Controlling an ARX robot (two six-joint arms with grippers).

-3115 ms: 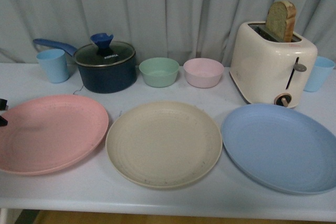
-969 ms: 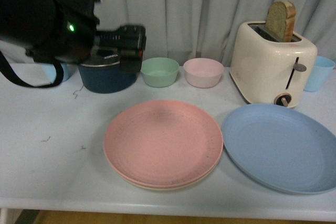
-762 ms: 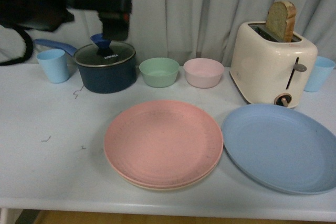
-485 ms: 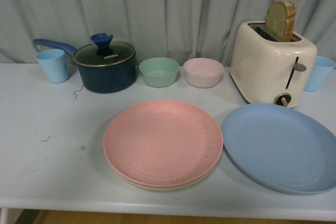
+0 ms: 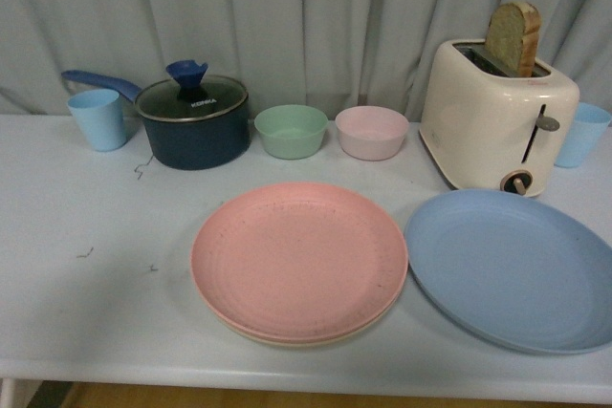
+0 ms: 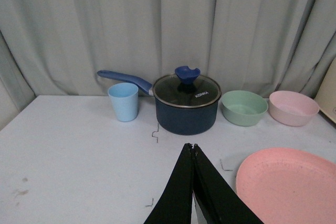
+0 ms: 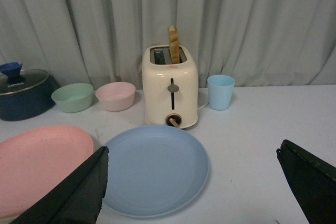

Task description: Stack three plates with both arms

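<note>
On the front view I have the pink plate (image 5: pixel 298 260) lying on top of the beige plate (image 5: pixel 287 339), with only the beige rim showing under it. The blue plate (image 5: pixel 512 269) sits flat on the table (image 5: pixel 86 303) just beside the pair, rims nearly touching. On the left wrist view my left gripper (image 6: pixel 192 147) has its jaws pressed together with nothing between them. The pink plate lies off to one side of the tips, and the dark pot (image 6: pixel 185 106) stands farther ahead of them. On the right wrist view my right gripper (image 7: pixel 192 153) has its jaws spread wide and empty. The blue plate lies between the two fingers and just ahead of them, with the toaster (image 7: pixel 170 93) beyond it.
</note>
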